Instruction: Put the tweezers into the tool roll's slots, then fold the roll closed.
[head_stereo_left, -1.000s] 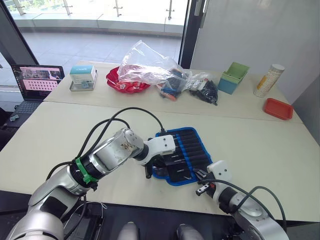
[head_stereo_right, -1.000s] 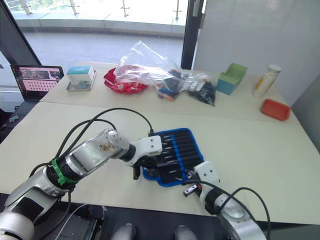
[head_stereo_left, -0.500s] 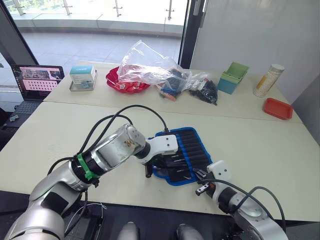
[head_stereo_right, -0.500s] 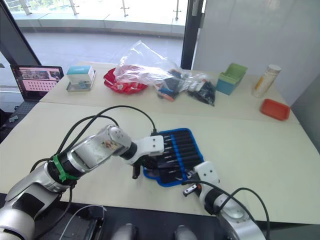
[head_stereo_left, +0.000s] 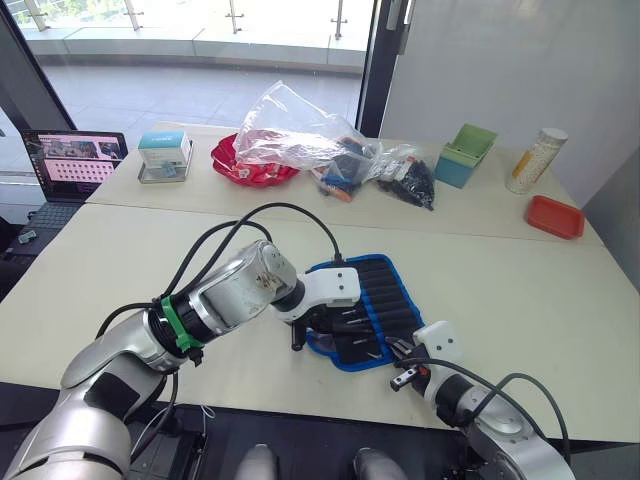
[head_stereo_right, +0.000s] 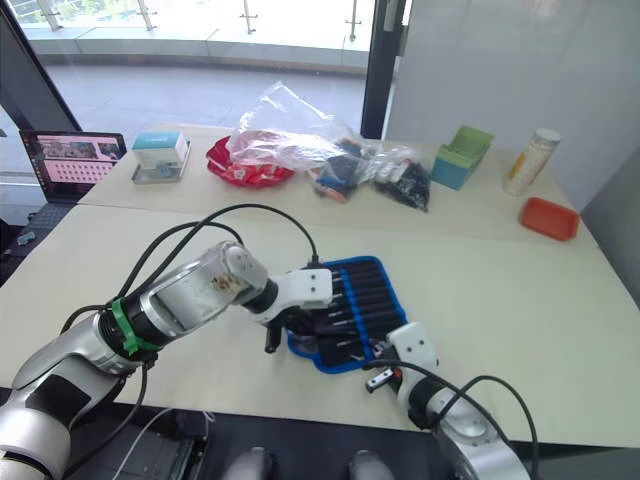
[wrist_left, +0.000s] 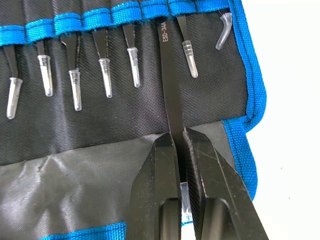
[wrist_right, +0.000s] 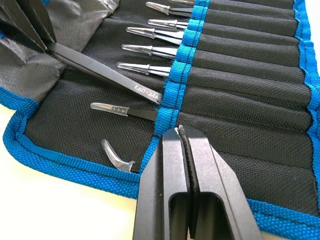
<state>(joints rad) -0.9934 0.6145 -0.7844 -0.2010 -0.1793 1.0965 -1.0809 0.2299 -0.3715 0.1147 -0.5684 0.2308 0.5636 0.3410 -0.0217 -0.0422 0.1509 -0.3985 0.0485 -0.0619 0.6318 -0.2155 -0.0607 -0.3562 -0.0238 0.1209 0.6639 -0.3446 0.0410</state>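
The left gripper (wrist_left: 181, 150) pinches a tweezer (wrist_left: 167, 75), feeding it under a blue slot band (wrist_left: 165, 8). The open tool roll (head_stereo_left: 385, 300) lies at the table's near edge. The right gripper (wrist_right: 186, 137), fingers pressed together, pins the roll steady.

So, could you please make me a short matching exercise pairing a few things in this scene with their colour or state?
Things:
1. left tool
2. right tool
3. tray
4. bin

Colour or state:
A. green and blue
B. shut on a tweezer
C. red
D. shut, holding nothing, over the roll

Pairs: 1-B, 2-D, 3-C, 4-A. The tweezer reaches into a slot of the roll.
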